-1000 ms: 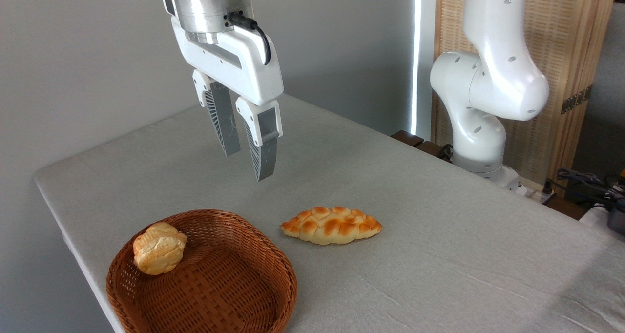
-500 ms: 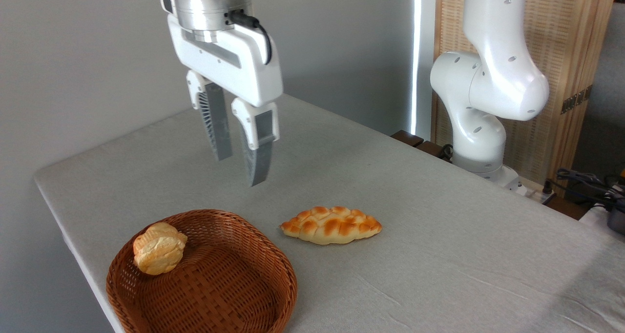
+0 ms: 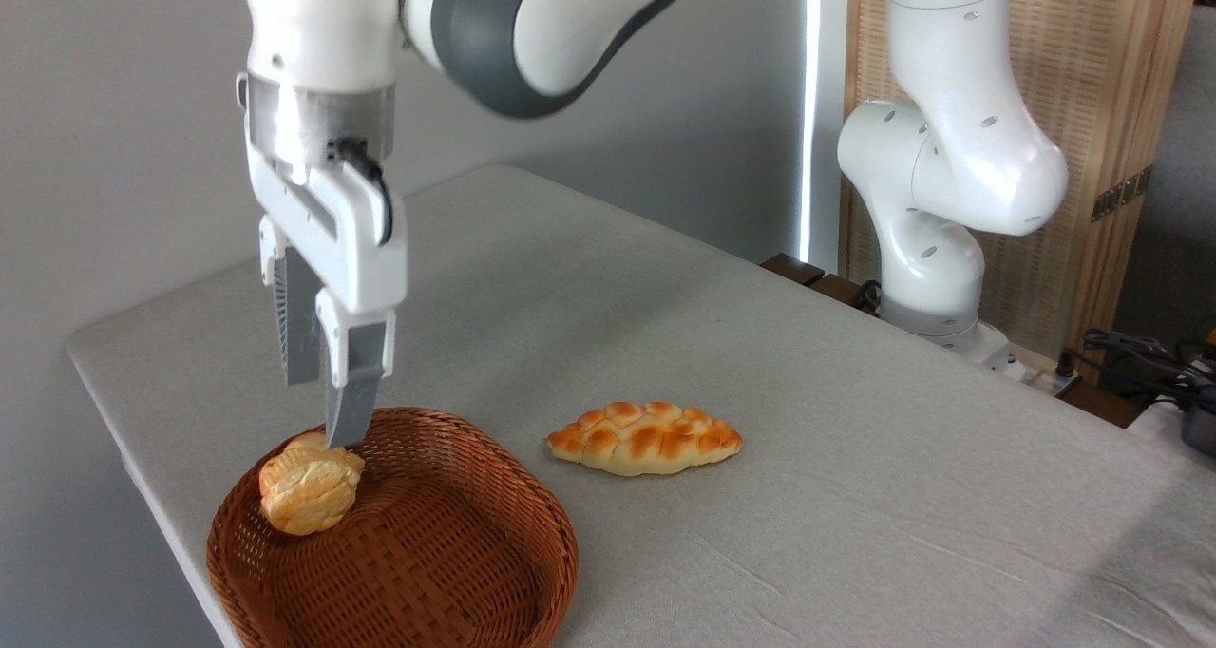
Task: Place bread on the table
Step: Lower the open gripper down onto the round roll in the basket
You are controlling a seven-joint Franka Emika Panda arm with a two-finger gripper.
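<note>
Now the table (image 3: 855, 458), draped in pale grey cloth with faint creases, is seen spread across the whole lower view, unchanged from a moment ago. Behind its far right edge the white base column of the arm (image 3: 950, 182) is planted where it was, while the upper links have been swung across: a grey-and-white elbow is now stretched over the top of the view, where only the wrist was seen half a second ago. The brown wicker basket (image 3: 446, 562) is left in the same spot at the near left corner of the table. Just beside it, to the right, the braided golden loaf (image 3: 644, 436) is lying flat on the cloth, untouched and unmoved.

The gripper (image 3: 323, 410) has been carried left and down from its earlier place over the middle of the table, and is now held directly above the basket's left rim. Its fingers are pointed straight down with a wide gap between them, and nothing is held. The nearer fingertip (image 3: 347, 429) is still several centimetres above the bread (image 3: 306, 488). That small cracked bun is propped against the basket's inner left wall, exactly where it was before.
</note>
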